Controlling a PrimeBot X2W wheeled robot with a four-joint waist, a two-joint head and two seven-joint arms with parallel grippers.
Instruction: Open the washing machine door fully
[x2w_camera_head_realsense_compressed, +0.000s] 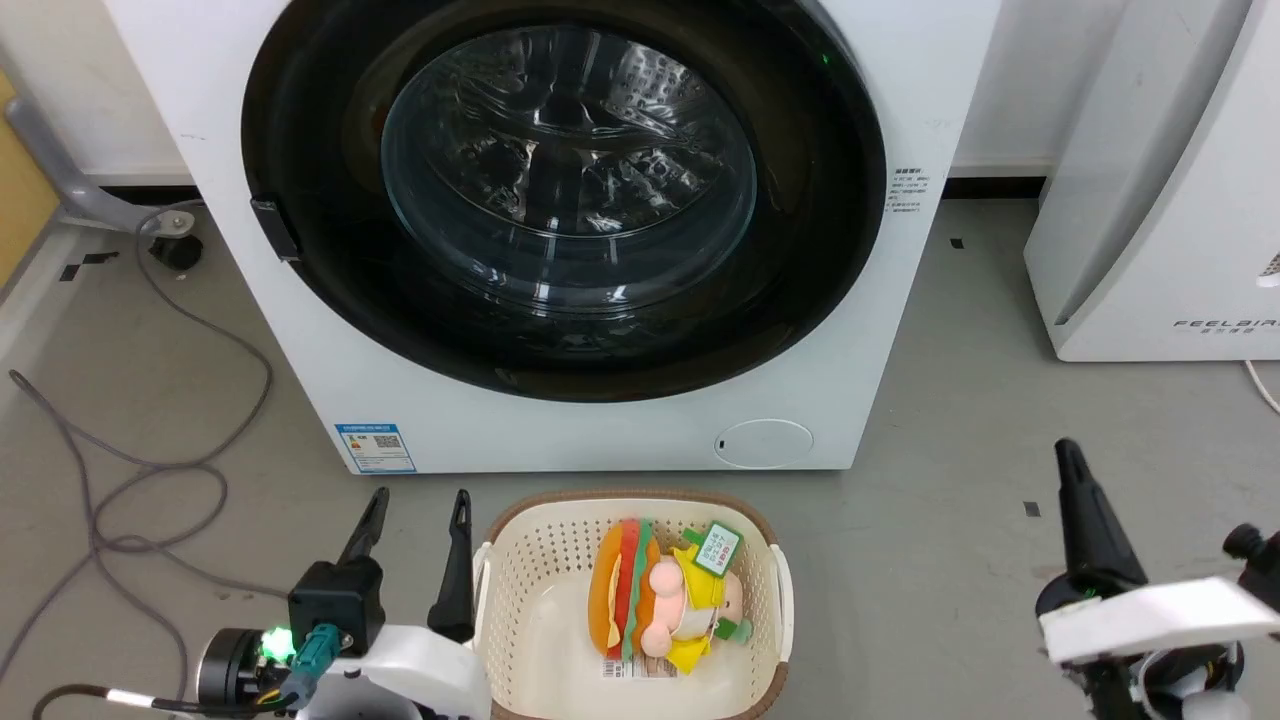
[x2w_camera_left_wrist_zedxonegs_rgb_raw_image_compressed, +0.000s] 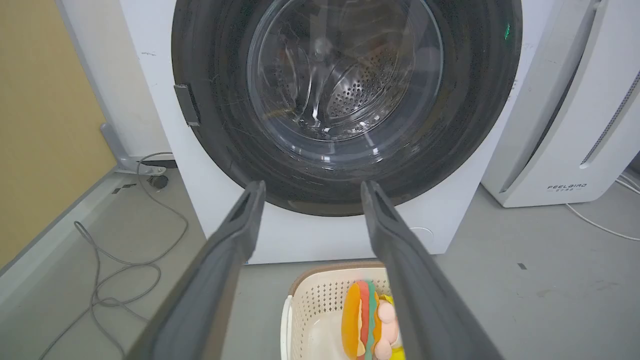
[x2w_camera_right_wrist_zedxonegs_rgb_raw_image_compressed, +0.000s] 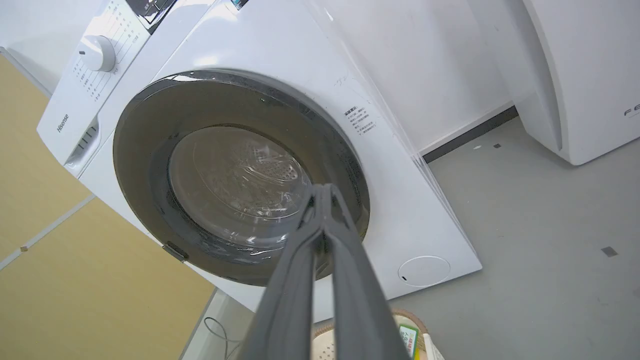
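Left tool is idling and right tool is moving low in the frame, door work not yet begun.
Left tool (x2w_camera_head_realsense_compressed: 421, 495) is gaping empty and right tool (x2w_camera_right_wrist_zedxonegs_rgb_raw_image_compressed: 324, 190) is pinching shut on nothing, while the washing machine door (x2w_camera_head_realsense_compressed: 565, 200), upper centre, is sitting apparently closed flush.

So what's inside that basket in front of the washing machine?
A hamburger plush toy with a green tag lies in the basket. The basket floor right under the toy is covered, so anything there can't be seen.

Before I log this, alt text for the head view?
A white washing machine, its round black door shut, faces the camera. A cream basket with a burger plush sits before it, between the open left gripper and the right gripper.
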